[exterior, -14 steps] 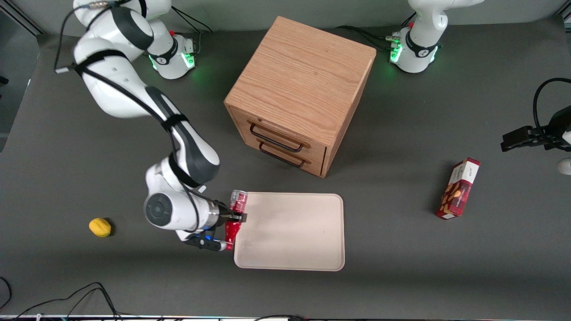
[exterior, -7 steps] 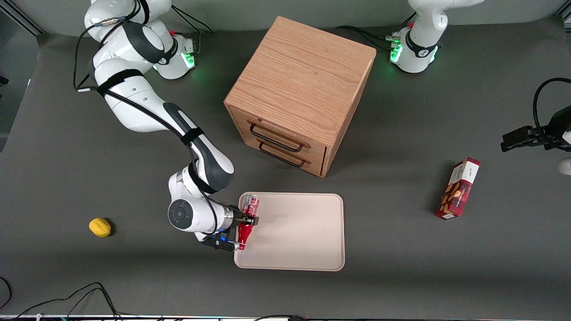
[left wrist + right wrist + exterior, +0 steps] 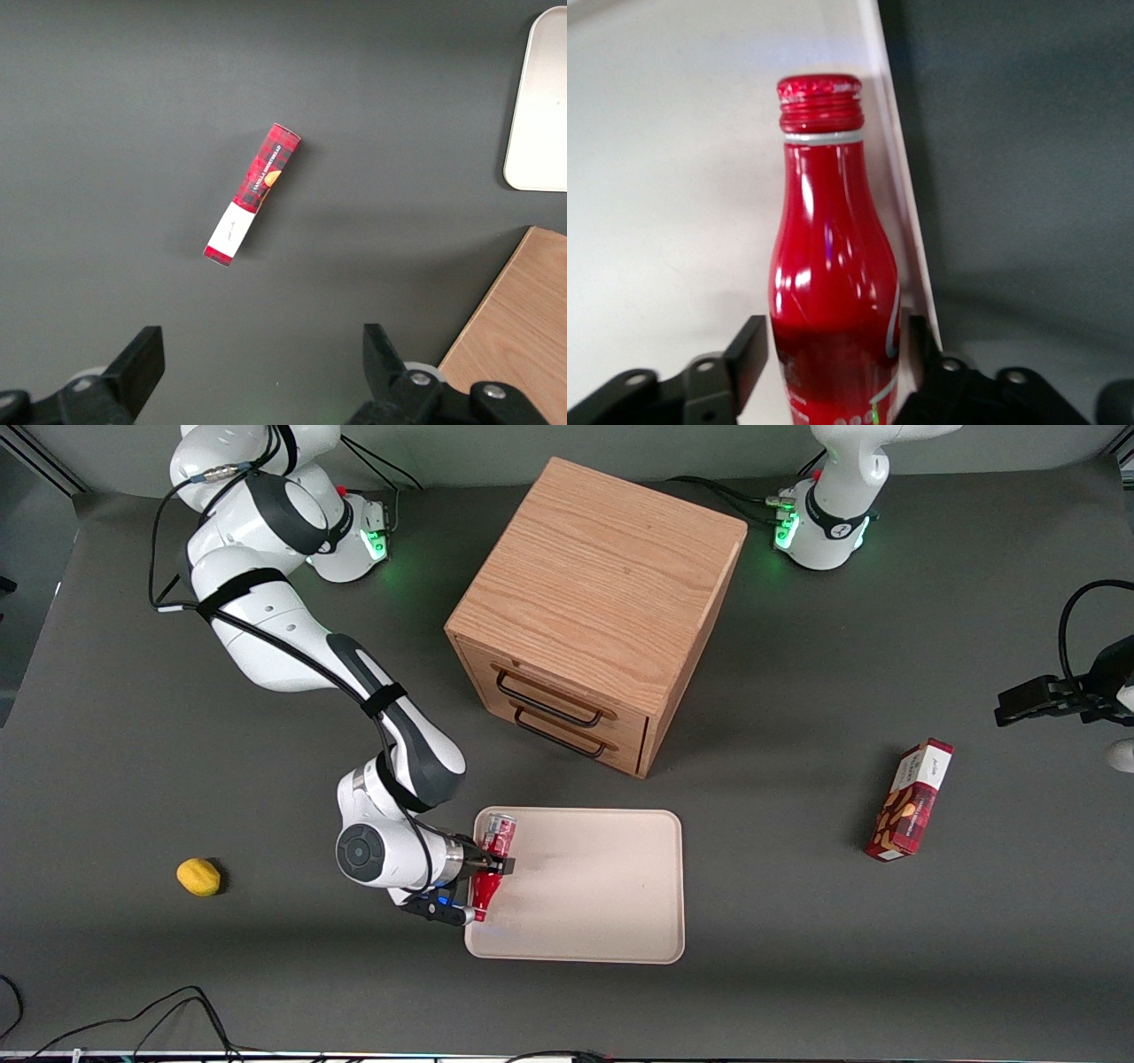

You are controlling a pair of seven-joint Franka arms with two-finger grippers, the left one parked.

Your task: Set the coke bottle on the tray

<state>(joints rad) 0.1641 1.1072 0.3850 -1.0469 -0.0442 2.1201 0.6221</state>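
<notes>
We've got the gripper (image 3: 490,863) opening around the coke bottle (image 3: 492,856), jaws parted on either side of its body, low and a bit left of center in the front view. The bottle sits over the tray's (image 3: 594,886) left edge. In the wrist view the bottle (image 3: 833,283) shows against the tray (image 3: 673,177), close to its rim.

A dark grey matte table (image 3: 797,974) fills nearly the whole front view, evenly lit, with soft shadows beneath what stands on it. A wooden cabinet (image 3: 598,615) of pale oak grain stands near the middle, turned at an angle, its two drawers (image 3: 567,717) shut (each with a dark wire handle). Green light glows on the surface at the table's farthest edge. A paler strip above that edge may be a wall, though little of it shows. Black cables (image 3: 177,1019) trail along the nearest edge.
</notes>
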